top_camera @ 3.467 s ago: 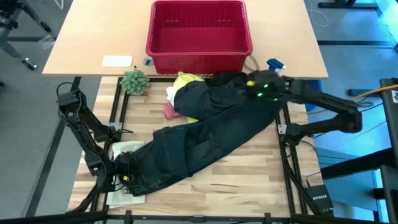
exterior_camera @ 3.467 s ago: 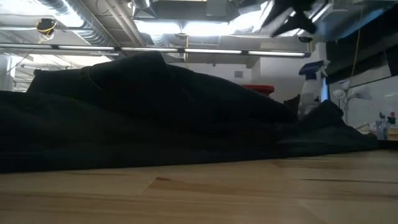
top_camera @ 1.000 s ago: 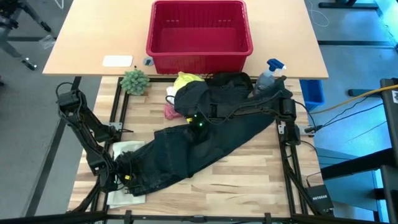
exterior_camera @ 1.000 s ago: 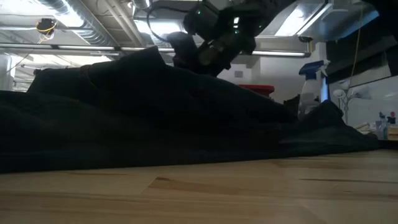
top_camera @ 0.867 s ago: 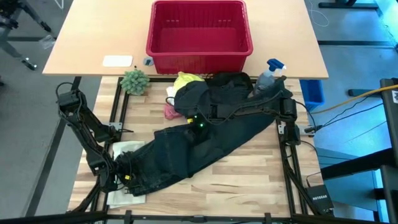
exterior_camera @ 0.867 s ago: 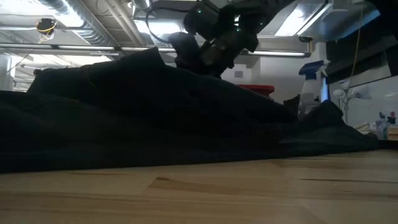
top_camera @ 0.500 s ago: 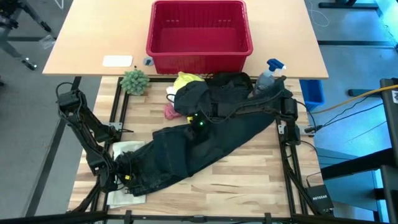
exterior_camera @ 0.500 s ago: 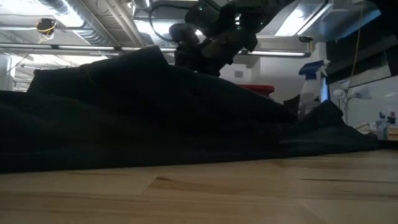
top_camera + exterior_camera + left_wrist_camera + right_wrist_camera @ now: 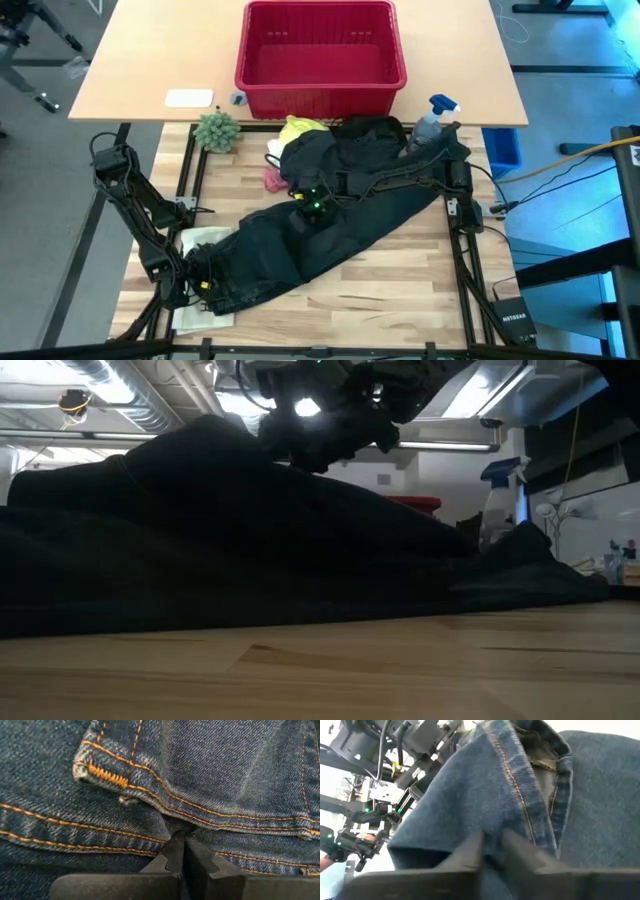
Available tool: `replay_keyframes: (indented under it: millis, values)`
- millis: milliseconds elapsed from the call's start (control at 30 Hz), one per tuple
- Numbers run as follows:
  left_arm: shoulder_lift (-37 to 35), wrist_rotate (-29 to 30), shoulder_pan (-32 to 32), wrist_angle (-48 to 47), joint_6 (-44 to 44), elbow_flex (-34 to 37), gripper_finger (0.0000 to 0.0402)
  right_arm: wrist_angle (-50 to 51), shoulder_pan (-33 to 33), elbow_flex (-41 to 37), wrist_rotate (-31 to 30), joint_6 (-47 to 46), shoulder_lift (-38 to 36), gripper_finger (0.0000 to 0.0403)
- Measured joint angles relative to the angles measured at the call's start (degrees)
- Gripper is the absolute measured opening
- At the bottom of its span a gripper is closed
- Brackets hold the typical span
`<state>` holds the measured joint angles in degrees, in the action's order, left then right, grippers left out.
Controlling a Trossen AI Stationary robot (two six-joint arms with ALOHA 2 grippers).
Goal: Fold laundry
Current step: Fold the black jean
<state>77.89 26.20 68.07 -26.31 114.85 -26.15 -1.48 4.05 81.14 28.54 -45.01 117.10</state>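
The dark trousers (image 9: 320, 225) lie sprawled diagonally across the wooden table (image 9: 400, 285), from the near left corner up toward the far right, and they are denim: heavy for cloth, limp over its length but thick and stiff along the stitched seams and hems, so a pinch there should hold without slipping, while a grip on a single flat layer would likely drag the rest along. The right gripper (image 9: 491, 851) is at the middle of the garment and its fingers are narrowed onto a doubled denim edge beside a line of orange stitching. The left gripper (image 9: 184, 854), at the near left corner, is clamped tight on a seamed fold of the same trousers. One pair of trousers shows, one yellow T-shirt (image 9: 296, 129) bunched at the far edge just in front of the one red basket (image 9: 320, 50), and one small pink cloth (image 9: 273, 179) beside it; a pale cloth (image 9: 203, 240) under the trousers' near left end may be the white one, though little of it shows.
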Motion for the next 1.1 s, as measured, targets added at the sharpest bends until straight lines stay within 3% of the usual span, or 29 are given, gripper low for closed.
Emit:
replay_keyframes:
  millis: [67,167,600,700,800,900,1033,1100]
  values:
    - [0.0,0.0,0.0,-0.02,0.0,0.0,0.0,-0.14,0.0,0.0,0.58,0.44,0.0,0.0015]
    - [0.0,0.04,0.0,-0.02,0.02,0.0,0.0,-0.07,0.04,0.0,1.25,0.18,-0.31,0.0005]
    - [0.0,0.28,0.02,-0.02,0.02,0.0,0.0,-5.44,0.85,2.01,8.63,1.84,-5.31,0.0]
    - [0.0,0.28,0.02,-0.02,0.02,0.0,0.0,-0.43,0.85,4.61,8.42,5.31,-6.58,0.0]
    - [0.0,0.35,0.02,-0.02,-0.03,0.0,0.0,13.17,1.18,8.72,0.1,14.99,-7.61,0.0]
    - [0.0,0.42,0.02,-0.01,-0.08,0.0,0.0,24.33,1.72,11.28,-6.29,21.4,-7.37,0.0014]
    - [0.0,0.46,0.02,-0.02,-0.09,0.0,0.0,25.76,2.92,10.19,1.96,17.62,-5.82,0.0068]
    - [0.0,0.48,0.02,-0.01,-0.11,0.02,0.0,25.64,3.47,8.86,3.18,15.98,-5.12,0.0105]
